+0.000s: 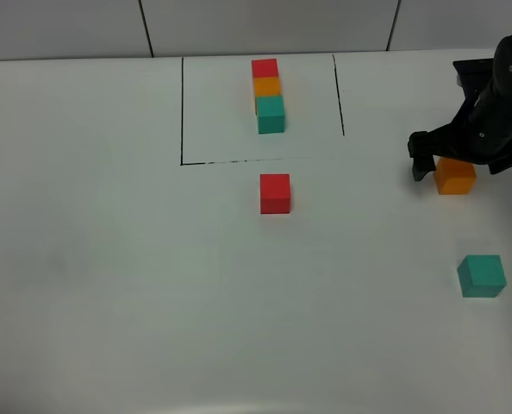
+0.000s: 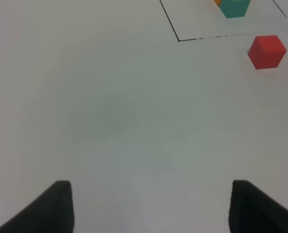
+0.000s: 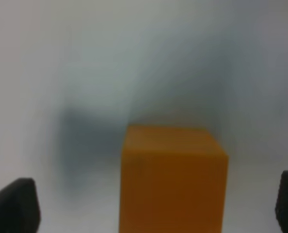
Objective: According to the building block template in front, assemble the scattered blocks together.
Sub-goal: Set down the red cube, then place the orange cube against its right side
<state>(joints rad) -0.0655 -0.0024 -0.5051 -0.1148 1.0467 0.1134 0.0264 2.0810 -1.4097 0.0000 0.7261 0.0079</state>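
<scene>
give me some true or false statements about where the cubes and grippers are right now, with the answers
1. The loose red cube sits outside the marked outline. True.
2. The right gripper is shut on the orange cube. False: it is open, with the cube between its jaws and a gap on each side.
3. The loose teal cube touches the orange cube. False: they lie well apart.
4. The left gripper holds nothing. True.
5. The template has its teal end nearest the loose red cube. True.
</scene>
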